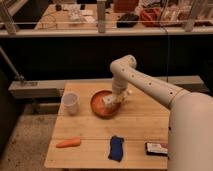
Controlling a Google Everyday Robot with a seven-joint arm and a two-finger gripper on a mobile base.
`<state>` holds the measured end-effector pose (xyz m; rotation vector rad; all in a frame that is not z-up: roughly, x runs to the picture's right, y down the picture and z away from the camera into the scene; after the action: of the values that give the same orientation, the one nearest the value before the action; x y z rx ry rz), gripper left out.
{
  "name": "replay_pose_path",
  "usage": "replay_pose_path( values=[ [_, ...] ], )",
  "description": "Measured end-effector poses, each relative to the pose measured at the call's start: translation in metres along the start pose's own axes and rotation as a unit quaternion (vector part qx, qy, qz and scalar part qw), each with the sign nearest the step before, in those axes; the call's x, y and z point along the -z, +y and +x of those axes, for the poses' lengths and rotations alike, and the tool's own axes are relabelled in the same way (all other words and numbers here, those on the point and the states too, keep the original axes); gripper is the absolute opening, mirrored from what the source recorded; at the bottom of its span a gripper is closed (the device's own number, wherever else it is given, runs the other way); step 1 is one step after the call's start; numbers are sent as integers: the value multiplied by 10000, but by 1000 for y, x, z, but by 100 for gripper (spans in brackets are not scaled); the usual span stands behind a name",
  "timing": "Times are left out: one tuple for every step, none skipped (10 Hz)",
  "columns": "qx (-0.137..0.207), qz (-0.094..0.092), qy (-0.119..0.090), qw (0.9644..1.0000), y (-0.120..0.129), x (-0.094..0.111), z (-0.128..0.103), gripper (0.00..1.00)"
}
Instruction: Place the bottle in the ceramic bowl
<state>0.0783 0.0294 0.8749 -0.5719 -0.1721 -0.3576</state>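
- One wooden table (135,125) is carrying everything, and three things are lying along its near edge.
- One orange carrot (68,143) is lying at the near left, flat on its side.
- One blue cloth (116,148) is lying crumpled near the middle of that edge, well apart from the carrot.
- One dark flat packet (156,148) is lying to the right of the cloth, partly hidden by the robot's body.
- One white arm (150,85) is reaching from the near right across the table and bending down at its far end.
- One gripper (116,100) is hanging over the right part of the bowl, its fingers pressing together on the bottle.
- One pale bottle (107,101) is sitting at the gripper's tip, tilted, inside the bowl's rim; whether it is touching the bowl's floor I cannot tell.
- One orange-red bowl (96,107) is resting on the far half of the table.
- One white cup (70,103) is standing upright just left of the bowl, not touching it.
- One grey ledge (35,89) is running behind the table.
- One cluttered far table (65,20) is standing beyond it.
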Motion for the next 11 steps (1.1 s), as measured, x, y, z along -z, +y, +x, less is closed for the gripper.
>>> replay_pose_path(
  values=[
    [28,1,11,10000,-1,1,-1,0],
    [71,-11,18,10000,-3,1,-3,0],
    [94,-14,22,10000,-3,1,-4,0],
    [114,-17,28,9999,-4,1,-5,0],
    [121,-17,30,9999,-5,1,-5,0],
    [138,-15,35,9999,-5,1,-6,0],
    [169,-17,40,9998,-6,1,-7,0],
    [204,-21,46,9998,-7,1,-9,0],
    [225,-24,50,9997,-8,1,-10,0],
    [245,-25,54,9997,-8,1,-10,1],
    [268,-26,59,9996,-9,1,-11,5]
  ],
)
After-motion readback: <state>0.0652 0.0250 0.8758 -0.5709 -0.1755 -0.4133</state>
